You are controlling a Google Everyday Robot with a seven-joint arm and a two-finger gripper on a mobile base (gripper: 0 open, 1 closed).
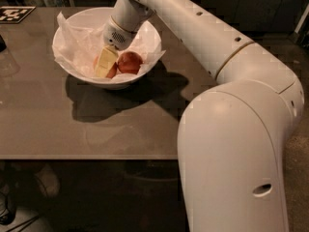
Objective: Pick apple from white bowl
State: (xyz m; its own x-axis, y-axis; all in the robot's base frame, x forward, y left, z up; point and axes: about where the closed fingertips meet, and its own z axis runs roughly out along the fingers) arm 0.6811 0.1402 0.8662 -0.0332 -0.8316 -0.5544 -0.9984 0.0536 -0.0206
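Observation:
The white bowl (72, 23), lined with crumpled white paper, stands on the dark table at the upper left. My gripper (106, 62) reaches down into it from the long white arm. It rests on one apple (113, 72), which it mostly covers; only orange-red edges of that apple show on either side. A second, rounder red apple (130, 62) lies just to the right of the gripper, touching the first one.
The grey-brown table (72, 124) stretches toward its front edge. My large white arm housing (231, 153) fills the lower right. A black-and-white marker tag (12, 13) lies at the table's far left corner.

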